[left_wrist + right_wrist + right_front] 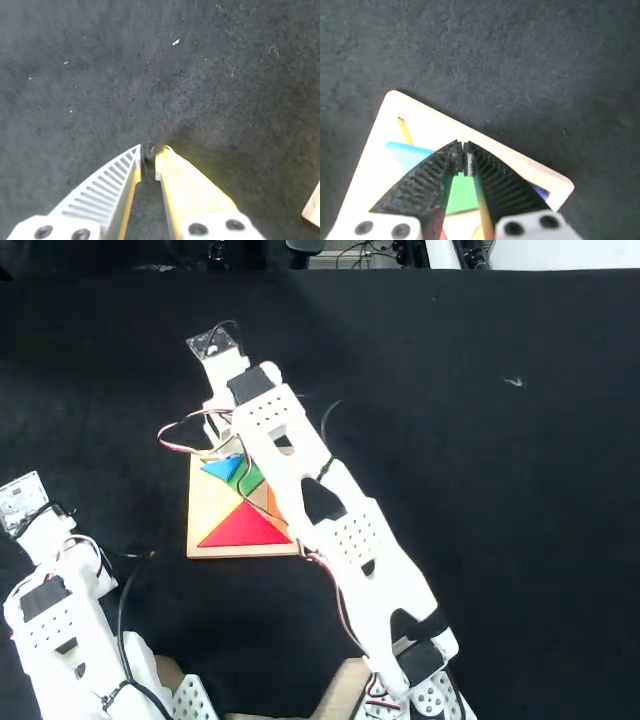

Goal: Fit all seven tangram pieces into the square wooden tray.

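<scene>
black cloth over the whole desk (520, 490), a tangle of cables (345, 252) along the back. the square wooden tray (240, 552) sits left of middle and it's looking pretty full: big red triangle (245, 527), pale yellow triangle (208, 502), blue piece (222, 468), green piece (250, 480), and a bit of an orange piece (274, 502) right beside the right arm (330, 530). the right gripper (463, 147) hangs over the tray near its far edge, fingers pinched shut on nothing i can spot. the left gripper (150, 149) is over bare cloth well off to the side, fingers closed too, empty. feels like the tail end to me, with pieces just needing to be seated flat. the arm covers part of the tray, so i can't count seven. next move probably wants a gentle nudge, not a grab.
</scene>
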Motion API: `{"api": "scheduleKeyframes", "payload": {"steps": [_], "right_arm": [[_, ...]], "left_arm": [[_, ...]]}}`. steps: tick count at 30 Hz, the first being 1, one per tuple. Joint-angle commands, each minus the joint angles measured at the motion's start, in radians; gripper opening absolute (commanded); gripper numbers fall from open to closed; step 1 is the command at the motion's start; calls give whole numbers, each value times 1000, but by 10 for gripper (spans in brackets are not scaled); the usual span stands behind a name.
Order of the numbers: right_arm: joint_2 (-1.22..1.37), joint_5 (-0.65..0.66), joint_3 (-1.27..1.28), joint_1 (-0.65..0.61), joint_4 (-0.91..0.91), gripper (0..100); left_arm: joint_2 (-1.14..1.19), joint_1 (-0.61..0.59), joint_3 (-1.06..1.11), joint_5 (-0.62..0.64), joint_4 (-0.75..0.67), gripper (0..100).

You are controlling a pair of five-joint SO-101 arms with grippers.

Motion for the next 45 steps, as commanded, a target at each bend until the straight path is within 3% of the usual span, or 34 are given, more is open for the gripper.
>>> {"api": "scheduleKeyframes", "payload": {"steps": [1,8,14,31,45], "right_arm": [[-59,8,-97,15,48,11],[-58,9,-153,-55,138,11],[-58,9,-76,-118,78,11],[-58,3,38,-77,-61,11],[-64,-60,-107,-44,80,10]], "left_arm": [[-14,-2,-5,6,-12,66],[-14,-2,-5,6,-12,66],[-14,-2,-5,6,-12,66],[-14,-2,-5,6,-12,66],[-14,-2,-5,6,-12,66]]}}
